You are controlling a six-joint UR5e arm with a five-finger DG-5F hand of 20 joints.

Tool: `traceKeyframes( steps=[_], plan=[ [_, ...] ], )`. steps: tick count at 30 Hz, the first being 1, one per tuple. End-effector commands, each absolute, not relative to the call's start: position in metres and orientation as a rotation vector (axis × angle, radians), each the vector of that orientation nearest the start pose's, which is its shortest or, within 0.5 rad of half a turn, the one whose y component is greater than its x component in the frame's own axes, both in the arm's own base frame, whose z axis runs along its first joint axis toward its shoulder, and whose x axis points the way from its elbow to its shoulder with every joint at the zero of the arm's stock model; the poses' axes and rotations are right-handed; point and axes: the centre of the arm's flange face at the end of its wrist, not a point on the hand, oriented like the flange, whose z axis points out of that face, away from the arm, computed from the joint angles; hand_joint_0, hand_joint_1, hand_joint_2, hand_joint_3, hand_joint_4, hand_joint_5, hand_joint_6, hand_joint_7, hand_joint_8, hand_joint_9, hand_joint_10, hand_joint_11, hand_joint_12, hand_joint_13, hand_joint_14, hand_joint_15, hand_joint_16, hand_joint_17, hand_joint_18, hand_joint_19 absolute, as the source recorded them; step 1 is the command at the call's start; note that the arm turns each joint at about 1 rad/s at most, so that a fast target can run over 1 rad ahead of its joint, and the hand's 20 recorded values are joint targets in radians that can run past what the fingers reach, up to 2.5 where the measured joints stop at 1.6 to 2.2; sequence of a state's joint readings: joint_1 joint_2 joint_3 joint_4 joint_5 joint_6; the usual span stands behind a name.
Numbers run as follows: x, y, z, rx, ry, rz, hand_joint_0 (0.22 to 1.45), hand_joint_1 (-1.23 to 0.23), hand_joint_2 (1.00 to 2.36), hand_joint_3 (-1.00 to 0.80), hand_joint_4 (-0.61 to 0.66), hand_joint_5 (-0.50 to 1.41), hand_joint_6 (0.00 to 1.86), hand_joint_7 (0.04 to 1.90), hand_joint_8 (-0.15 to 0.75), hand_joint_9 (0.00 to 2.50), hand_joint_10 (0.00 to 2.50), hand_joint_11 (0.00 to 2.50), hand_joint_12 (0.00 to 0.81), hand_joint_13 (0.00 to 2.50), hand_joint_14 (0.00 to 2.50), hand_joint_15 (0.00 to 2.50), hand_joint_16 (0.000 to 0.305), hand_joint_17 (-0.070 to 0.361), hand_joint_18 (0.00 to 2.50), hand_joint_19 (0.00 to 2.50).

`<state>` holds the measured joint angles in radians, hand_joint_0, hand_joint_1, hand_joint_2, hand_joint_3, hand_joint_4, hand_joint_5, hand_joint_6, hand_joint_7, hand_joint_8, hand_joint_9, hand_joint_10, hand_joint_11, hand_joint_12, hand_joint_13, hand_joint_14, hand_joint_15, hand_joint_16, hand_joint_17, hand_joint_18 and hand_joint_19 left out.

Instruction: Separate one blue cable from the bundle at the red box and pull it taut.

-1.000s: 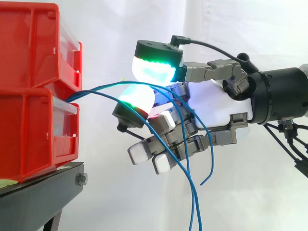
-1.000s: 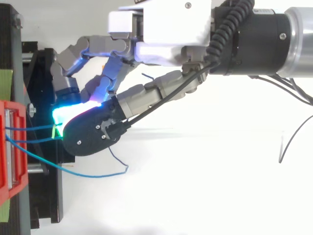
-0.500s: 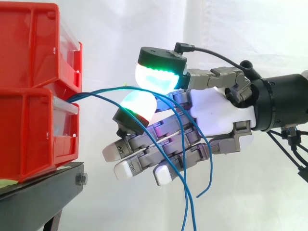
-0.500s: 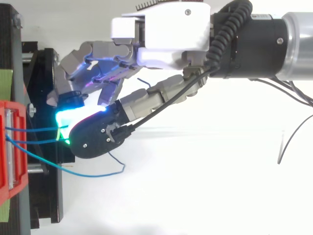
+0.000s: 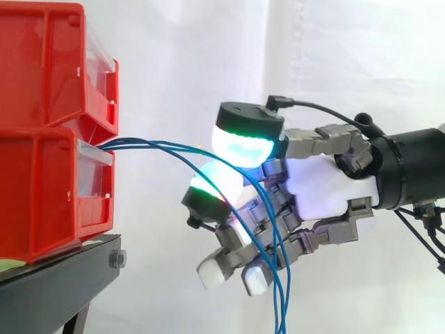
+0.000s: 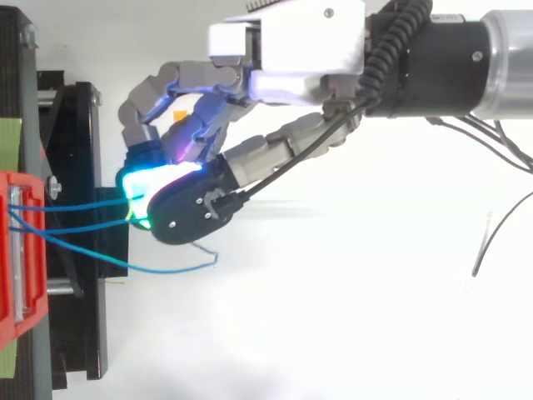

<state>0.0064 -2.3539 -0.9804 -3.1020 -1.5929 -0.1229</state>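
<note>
Two red boxes [image 5: 49, 188] are stacked on a black stand [image 5: 55, 278] at the left. Three blue cables [image 5: 160, 146] leave the gap between the boxes, arc right and drop past the hand [image 5: 327, 188]. The hand is level with the lower box, a short way right of it. Its green-glowing thumb pad [image 5: 247, 139] and a finger pad [image 5: 212, 191] close together where the cables pass. From above, two cables [image 6: 83, 206] run from the red box [image 6: 21, 250] into the glowing pads of the hand [image 6: 291, 50]. A third cable [image 6: 158, 272] hangs loose below them. The other fingers are curled.
The white curtain hangs behind. A thin dark wire [image 6: 491, 242] lies at the right of the top view. The black stand's edge [image 6: 83, 317] juts out beside the red box, well left of the fingertips.
The hand has moved right, away from the boxes, and a little lower. Its lower fingers stretched out half a second ago and are curled again. The cables arc lower now.
</note>
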Motion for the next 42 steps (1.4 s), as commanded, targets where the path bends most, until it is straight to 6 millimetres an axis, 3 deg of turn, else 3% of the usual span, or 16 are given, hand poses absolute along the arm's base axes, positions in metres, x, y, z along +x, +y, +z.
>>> traceKeyframes(
  steps=[1, 10, 22, 35, 42],
  plan=[
    [0.762, -0.133, 0.278, 1.177, 1.423, 1.038, 0.58, -0.72, 1.02, -0.14, -0.06, -0.11, 0.83, 1.17, 0.295, 0.69, 0.02, 1.05, 0.294, 0.63, 0.02, 0.52, 0.031, 0.070, 0.64, 0.59],
    [0.739, -0.139, 0.278, 1.194, 1.444, 0.983, 0.58, -0.71, 1.02, -0.14, -0.06, -0.11, 0.83, 1.15, 0.306, 0.74, 0.01, 1.13, 0.303, 0.66, 0.02, 0.55, 0.031, 0.071, 0.65, 0.61],
    [0.707, -0.137, 0.302, 1.227, 1.399, 0.902, 0.58, -0.71, 1.02, -0.15, -0.05, -0.12, 0.83, 1.14, 0.313, 0.78, 0.01, 1.23, 0.315, 0.68, 0.02, 0.58, 0.034, 0.076, 0.67, 0.64],
    [0.712, -0.127, 0.303, 1.232, 1.358, 0.937, 0.58, -0.71, 1.02, -0.14, -0.05, -0.12, 0.83, 1.14, 0.312, 0.75, 0.01, 1.15, 0.319, 0.68, 0.02, 0.58, 0.034, 0.077, 0.66, 0.65],
    [0.715, -0.117, 0.274, 1.214, 1.227, 0.997, 0.58, -0.71, 1.02, -0.13, -0.04, -0.12, 0.84, 1.13, 0.321, 0.80, 0.01, 1.22, 0.320, 0.68, 0.02, 0.58, 0.035, 0.078, 0.67, 0.65]
  ],
)
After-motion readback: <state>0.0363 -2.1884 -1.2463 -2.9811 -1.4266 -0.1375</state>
